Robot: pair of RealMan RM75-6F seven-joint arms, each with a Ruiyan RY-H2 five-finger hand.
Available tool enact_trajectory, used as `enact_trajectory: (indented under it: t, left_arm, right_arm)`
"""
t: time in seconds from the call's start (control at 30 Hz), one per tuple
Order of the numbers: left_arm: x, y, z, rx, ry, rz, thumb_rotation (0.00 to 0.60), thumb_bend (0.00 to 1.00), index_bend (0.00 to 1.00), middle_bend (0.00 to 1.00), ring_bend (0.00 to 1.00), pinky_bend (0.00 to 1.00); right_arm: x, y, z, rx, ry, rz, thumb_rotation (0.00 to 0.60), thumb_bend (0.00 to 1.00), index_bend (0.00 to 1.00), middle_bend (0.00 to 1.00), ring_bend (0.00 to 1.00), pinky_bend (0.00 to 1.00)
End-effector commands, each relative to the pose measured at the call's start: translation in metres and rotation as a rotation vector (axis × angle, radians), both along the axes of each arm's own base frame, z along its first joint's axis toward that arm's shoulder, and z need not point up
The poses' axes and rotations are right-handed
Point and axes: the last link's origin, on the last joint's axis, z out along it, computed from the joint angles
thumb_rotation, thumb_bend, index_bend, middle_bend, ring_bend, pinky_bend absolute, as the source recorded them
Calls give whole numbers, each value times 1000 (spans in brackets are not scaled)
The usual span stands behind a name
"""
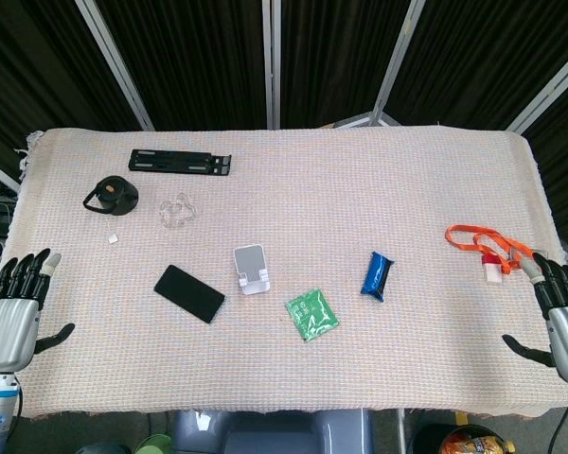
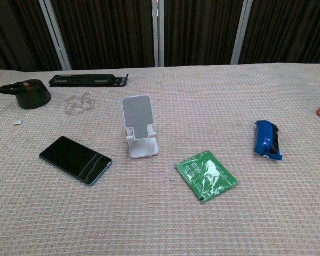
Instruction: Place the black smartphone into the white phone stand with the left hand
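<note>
The black smartphone (image 1: 189,293) (image 2: 75,159) lies flat, screen up, on the woven cloth just left of the white phone stand (image 1: 252,269) (image 2: 139,127), which stands upright with nothing in it. My left hand (image 1: 13,312) hovers at the table's left edge, well left of the phone, fingers spread and holding nothing. At the right edge my right hand (image 1: 562,317) is likewise spread with nothing in it. Neither hand appears in the chest view.
A green packet (image 1: 311,314) (image 2: 206,175) and a blue packet (image 1: 377,275) (image 2: 268,140) lie right of the stand. Behind the phone are a clear plastic piece (image 1: 178,210), a black lid (image 1: 111,196) and a black bracket (image 1: 181,163). An orange lanyard (image 1: 488,245) lies far right.
</note>
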Motion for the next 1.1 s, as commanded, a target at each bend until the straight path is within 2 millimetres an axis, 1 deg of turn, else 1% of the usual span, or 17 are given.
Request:
enact_trajectory:
  t: [0.03, 0.17, 0.27, 0.37, 0.47, 0.57, 0.63, 0.7, 0.77, 0.83, 0.97, 1.1]
  left_arm:
    - [-3, 1, 0, -7, 4, 0, 600, 0, 0, 0, 0, 0]
    - [0, 4, -4, -39, 6, -28, 600, 0, 0, 0, 0, 0]
    - [6, 14, -18, -120, 24, -88, 600, 0, 0, 0, 0, 0]
    - [18, 47, -51, -264, 85, -190, 600, 0, 0, 0, 0, 4]
    - [23, 69, -72, -346, 147, -238, 600, 0, 0, 0, 0, 19]
    - [29, 92, -99, -414, 210, -295, 600, 0, 16, 0, 0, 53]
    - [28, 99, -108, -440, 234, -302, 600, 0, 47, 0, 11, 87]
    - [27, 104, -116, -467, 255, -306, 600, 0, 78, 0, 45, 120]
    - [28, 111, -125, -495, 273, -310, 600, 0, 130, 8, 120, 189]
    - [30, 117, -132, -503, 290, -329, 600, 0, 161, 21, 155, 223]
    - [33, 125, -145, -527, 296, -336, 600, 0, 181, 26, 160, 237]
    - [33, 129, -151, -543, 310, -338, 600, 0, 186, 26, 160, 238]
  right_arm:
    - [0, 0, 1, -3, -7, -4, 600, 0, 0, 0, 0, 0]
    - [0, 0, 2, -3, -11, -6, 600, 0, 0, 0, 0, 0]
    - [-1, 1, 2, -3, -9, -13, 600, 0, 0, 0, 0, 0]
    - [-3, -1, 4, -15, 1, -28, 600, 0, 0, 0, 0, 0]
    - [-4, -3, 5, -24, 3, -38, 600, 0, 0, 0, 0, 0]
    - [-7, -5, 5, -28, 12, -55, 600, 0, 0, 0, 0, 0]
    - [-9, -6, 5, -27, 16, -62, 600, 0, 0, 0, 0, 0]
    - [-11, -7, 4, -26, 21, -73, 600, 0, 0, 0, 0, 0]
    - [-13, -8, 4, -26, 25, -85, 600, 0, 0, 0, 0, 0]
    - [-14, -9, 4, -28, 31, -95, 600, 0, 0, 0, 0, 0]
    - [-17, -9, 5, -37, 35, -113, 600, 0, 0, 0, 0, 0]
    - [-18, -10, 6, -40, 37, -120, 600, 0, 0, 0, 0, 0]
